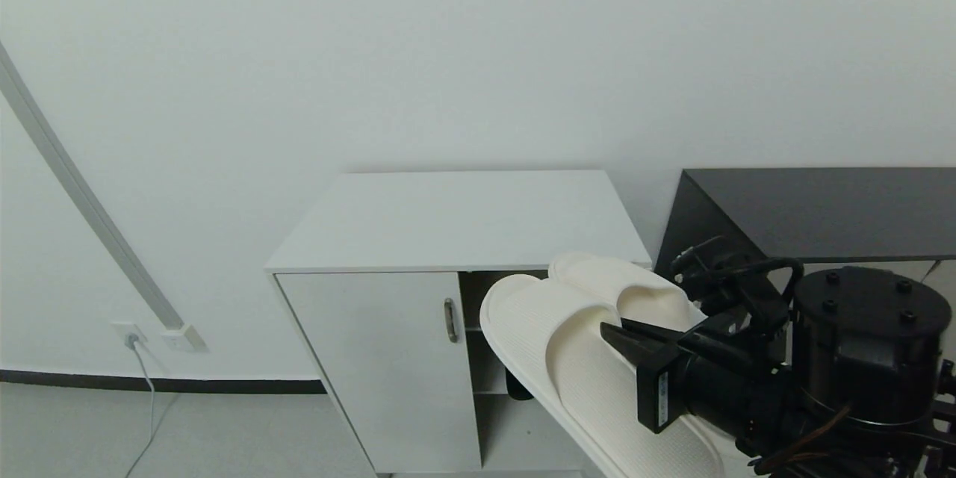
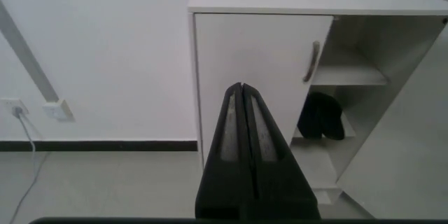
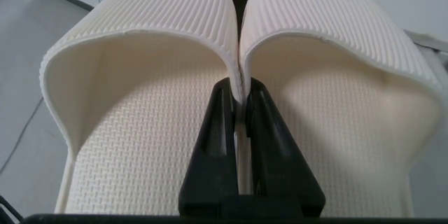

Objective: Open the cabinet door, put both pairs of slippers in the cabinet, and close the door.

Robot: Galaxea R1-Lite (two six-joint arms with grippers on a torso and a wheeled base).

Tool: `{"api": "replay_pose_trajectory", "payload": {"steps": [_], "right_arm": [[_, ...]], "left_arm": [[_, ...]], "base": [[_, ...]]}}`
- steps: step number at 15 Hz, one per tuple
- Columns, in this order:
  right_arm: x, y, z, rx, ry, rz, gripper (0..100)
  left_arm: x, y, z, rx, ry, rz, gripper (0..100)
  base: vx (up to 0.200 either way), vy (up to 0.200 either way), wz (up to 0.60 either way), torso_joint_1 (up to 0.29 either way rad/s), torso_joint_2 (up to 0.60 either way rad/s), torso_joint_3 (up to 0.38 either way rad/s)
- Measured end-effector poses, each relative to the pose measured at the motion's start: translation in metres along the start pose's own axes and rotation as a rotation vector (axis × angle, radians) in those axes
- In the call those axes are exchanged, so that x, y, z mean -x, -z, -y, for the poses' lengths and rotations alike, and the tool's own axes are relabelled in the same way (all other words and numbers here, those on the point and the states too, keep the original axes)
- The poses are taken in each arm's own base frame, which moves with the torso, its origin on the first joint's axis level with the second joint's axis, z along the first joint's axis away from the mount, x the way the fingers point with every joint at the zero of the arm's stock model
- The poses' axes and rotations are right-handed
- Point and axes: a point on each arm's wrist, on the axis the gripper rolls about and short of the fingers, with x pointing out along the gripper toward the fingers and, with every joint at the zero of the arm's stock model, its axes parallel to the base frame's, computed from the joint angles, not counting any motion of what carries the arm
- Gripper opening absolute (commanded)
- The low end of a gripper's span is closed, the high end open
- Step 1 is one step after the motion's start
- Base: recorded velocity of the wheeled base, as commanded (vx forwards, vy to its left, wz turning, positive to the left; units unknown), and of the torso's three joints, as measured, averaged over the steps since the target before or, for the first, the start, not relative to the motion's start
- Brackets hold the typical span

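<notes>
2 ribbed cream slippers (image 1: 575, 358) pinched by right jaws, left jaws pressed together, smooth white cabinet (image 1: 463, 220) open

The cabinet's (image 1: 455, 220) right half stands open to the front, though dark slippers (image 2: 320, 116) take up part of a lower shelf. The closed left door (image 1: 381, 366) bars the other half. White slippers (image 1: 590, 373), clamped in the right gripper (image 1: 614, 331), hang before the opening; a black table (image 1: 821, 209) crowds the right flank.
</notes>
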Motion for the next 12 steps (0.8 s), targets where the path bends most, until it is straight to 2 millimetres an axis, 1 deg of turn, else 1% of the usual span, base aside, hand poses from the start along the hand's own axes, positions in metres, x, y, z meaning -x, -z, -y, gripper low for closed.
{"api": "replay_pose_trajectory", "payload": {"steps": [6, 12], "right_arm": [[0.0002, 0.0021, 0.0002, 0.003, -0.001, -0.008, 0], [0.0018, 0.0037, -0.0069, 0.009, -0.030, -0.013, 0]], "left_arm": [[0.0000, -0.0001, 0.0000, 0.000, 0.000, 0.001, 0], [0.0000, -0.0001, 0.0000, 0.000, 0.001, 0.001, 0]], "base": [[0.000, 0.000, 0.00, 0.000, 0.00, 0.000], [0.000, 0.000, 0.00, 0.000, 0.00, 0.000]]}}
